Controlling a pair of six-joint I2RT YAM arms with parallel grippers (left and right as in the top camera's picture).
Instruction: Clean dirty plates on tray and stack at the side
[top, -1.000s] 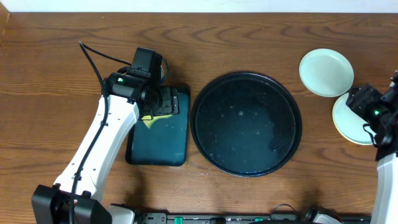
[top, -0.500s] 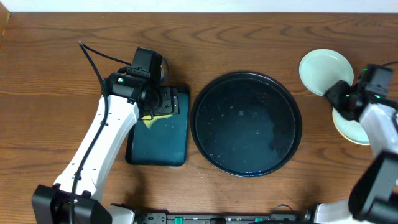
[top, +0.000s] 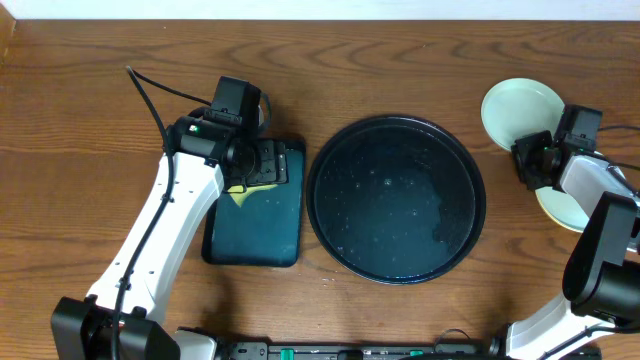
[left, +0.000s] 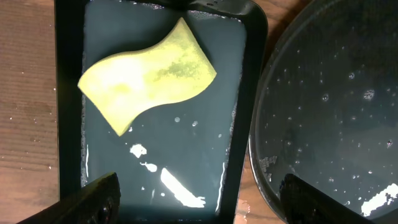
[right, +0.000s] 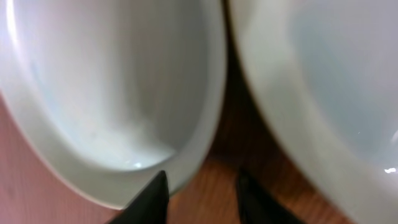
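The large round black tray (top: 395, 262) is wet and holds no plates. A mint-white plate (top: 515, 112) lies on the table at the far right. A second pale plate (top: 552, 205) lies just below it, partly under my right arm. I see no third plate. My right gripper (top: 535, 160) is low between the two plates. In the right wrist view its fingers (right: 202, 199) are apart over bare wood, with one plate (right: 112, 93) at the left and the other (right: 329, 93) at the right. My left gripper (left: 205, 205) is open and empty over the teal tray.
A rectangular dark teal tray (top: 255, 225) with water lies left of the black tray and holds a yellow sponge (left: 146, 74). In the overhead view the sponge (top: 242, 192) shows partly under my left gripper (top: 265, 160). The table's right edge is near the plates.
My right gripper has swung in from the far right edge, down and left to the gap between the two plates. The left arm has not moved.
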